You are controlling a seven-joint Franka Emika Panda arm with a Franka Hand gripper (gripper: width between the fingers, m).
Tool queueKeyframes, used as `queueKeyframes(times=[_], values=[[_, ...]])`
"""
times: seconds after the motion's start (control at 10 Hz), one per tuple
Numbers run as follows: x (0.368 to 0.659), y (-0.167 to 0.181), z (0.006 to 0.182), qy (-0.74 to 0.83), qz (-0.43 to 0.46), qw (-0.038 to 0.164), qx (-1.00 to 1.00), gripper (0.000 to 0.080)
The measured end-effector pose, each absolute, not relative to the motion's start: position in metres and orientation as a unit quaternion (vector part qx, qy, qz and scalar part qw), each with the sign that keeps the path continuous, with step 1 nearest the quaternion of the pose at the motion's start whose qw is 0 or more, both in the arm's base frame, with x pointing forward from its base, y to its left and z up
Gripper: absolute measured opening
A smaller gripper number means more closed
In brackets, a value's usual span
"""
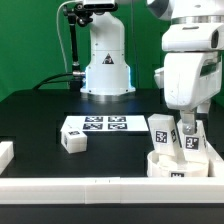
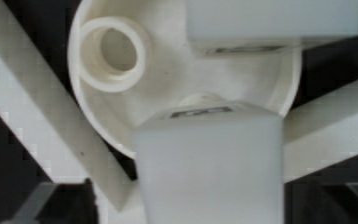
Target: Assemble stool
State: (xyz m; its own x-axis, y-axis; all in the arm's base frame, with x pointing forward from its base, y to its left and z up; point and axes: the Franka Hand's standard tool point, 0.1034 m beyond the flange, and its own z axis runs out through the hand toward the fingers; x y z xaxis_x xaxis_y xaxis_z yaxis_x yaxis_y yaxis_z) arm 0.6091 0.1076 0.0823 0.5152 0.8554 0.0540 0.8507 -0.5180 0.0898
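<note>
Stool assembly, seen from the room. The seat (image 1: 172, 166), a short white disc, lies on the black counter (image 1: 40, 115) at the exterior view's lower right, just behind the long border rail (image 1: 100, 188). One upright leg (image 1: 160, 134) stands on the seat, its tag facing out. The hand (image 1: 186, 128) hangs low over the seat beside that leg, above a second leg (image 1: 191, 143). The pictures do not show how far the fingers are parted or whether they grip this leg. A loose leg (image 1: 72, 141) lies well apart, near the marker board (image 1: 95, 126).

The wrist view shows the seat (image 2: 149, 70) from close up, with a round socket (image 2: 112, 48) open in its face.

Handling, by judgement: the parts look like hard moulded plastic, light and rigid, with smooth and probably slippery faces. A leg is best pinched across two flat opposite sides, near its middle and clear of the end that enters the socket. The disc is light enough to skid or turn under sideways force, so pressure should go straight down.
</note>
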Motion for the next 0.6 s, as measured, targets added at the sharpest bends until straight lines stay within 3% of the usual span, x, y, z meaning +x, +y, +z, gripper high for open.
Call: queueKeyframes(times=[0.1,0.2,0.3,0.6], values=[[0.6093,0.1072,0.0822,0.49,0.046,0.026,0.87,0.0405],[0.6094,0.1067,0.0822,0.489,0.046,0.026,0.87,0.0405],[0.6095,0.1063,0.0822,0.485,0.046,0.026,0.873,0.0334],[0.6095,0.1059,0.0821,0.441,0.047,0.023,0.896,0.0334]])
